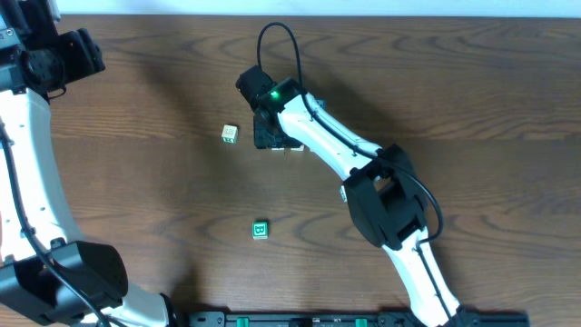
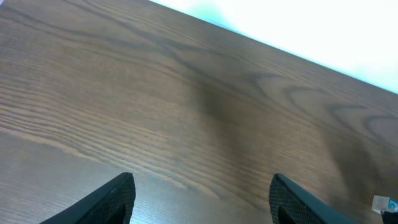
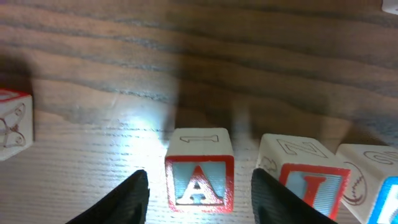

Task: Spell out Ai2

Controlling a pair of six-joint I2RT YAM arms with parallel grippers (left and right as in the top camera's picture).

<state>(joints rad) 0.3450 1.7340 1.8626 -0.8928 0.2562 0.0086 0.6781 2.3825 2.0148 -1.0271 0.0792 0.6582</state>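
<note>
Right end effector [image 3: 199, 176]: open, lowered to the bench [image 3: 93, 68], one finger on each side of the A block, with a narrow gap showing on both sides, so it is not gripping.
Right fingers [image 3: 127, 200]: dark, with their tips level with the front face of the A block.
A block [image 3: 199, 186]: upright on the bench, a red letter A on a pale blue face with a red border, facing the right wrist camera.
I block [image 3: 309, 183]: just to the right of the A block with a slim gap between them, a red letter I on a pale blue face with a red border.
Third block [image 3: 372, 180]: just to the right of the I block at the frame edge; its blue mark is cut off and I cannot read it.
Row position: near the middle of the bench in the overhead view, mostly hidden under the right arm.
Lone block [image 1: 230, 133]: tan, to the left of the row and clear of it.
Green block [image 1: 260, 230]: alone, nearer than the row and well apart from it.
Left end effector [image 2: 202, 186]: open, nothing between its fingers, over bare wood at the far left corner, well apart from every block.
</note>
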